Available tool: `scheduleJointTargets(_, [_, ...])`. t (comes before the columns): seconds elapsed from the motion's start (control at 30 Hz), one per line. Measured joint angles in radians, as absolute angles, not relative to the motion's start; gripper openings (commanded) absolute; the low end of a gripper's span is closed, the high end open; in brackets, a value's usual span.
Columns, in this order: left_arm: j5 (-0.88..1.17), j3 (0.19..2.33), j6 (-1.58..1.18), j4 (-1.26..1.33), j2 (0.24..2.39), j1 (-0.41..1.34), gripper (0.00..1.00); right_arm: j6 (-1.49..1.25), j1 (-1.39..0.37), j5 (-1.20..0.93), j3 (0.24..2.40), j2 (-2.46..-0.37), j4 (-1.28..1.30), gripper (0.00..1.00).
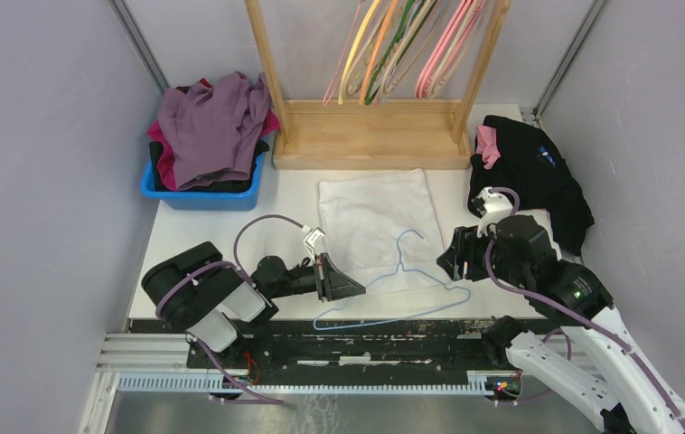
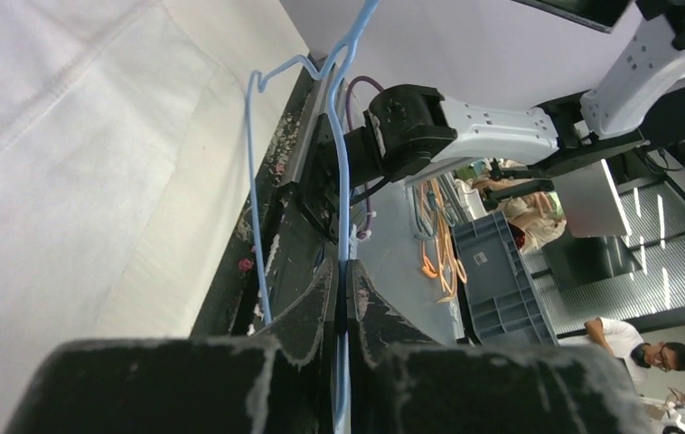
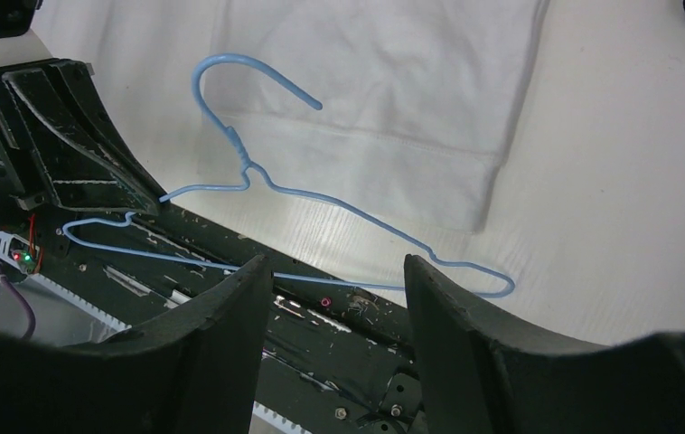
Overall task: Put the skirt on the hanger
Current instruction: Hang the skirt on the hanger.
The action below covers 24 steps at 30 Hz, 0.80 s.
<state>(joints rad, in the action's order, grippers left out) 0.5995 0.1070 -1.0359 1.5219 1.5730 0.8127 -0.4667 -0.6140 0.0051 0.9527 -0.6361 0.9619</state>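
Observation:
A white skirt [image 1: 377, 217] lies flat on the table in front of the wooden rack; it also shows in the right wrist view [image 3: 393, 81] and the left wrist view [image 2: 59, 154]. A blue wire hanger [image 1: 411, 289] lies over its near edge, hook toward the skirt. My left gripper [image 1: 350, 289] is shut on the hanger's left arm [image 2: 342, 181], at the table's near edge. My right gripper [image 1: 452, 258] is open and empty, just right of the hanger; the hanger's bottom wire [image 3: 339, 285] passes beyond its fingertips [image 3: 262, 271].
A blue bin [image 1: 201, 194] of purple and pink clothes stands back left. A wooden rack [image 1: 370, 136] with several coloured hangers [image 1: 411, 45] stands at the back. A black garment [image 1: 538, 176] lies back right. Black rails [image 1: 339, 339] run along the near edge.

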Motion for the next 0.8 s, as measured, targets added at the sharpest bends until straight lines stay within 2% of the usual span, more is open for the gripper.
scheduleJointTargets(0.3, [0.497, 0.096, -0.978, 1.528, 1.691, 0.816, 0.06, -0.466, -0.614, 0.009, 0.953, -0.657, 0.962, 0.62])
scheduleJointTargets(0.8, [0.376, 0.123, -0.848, 1.53, 1.749, 0.816, 0.06, -0.466, -0.614, 0.009, 0.952, -0.691, 0.941, 0.62])
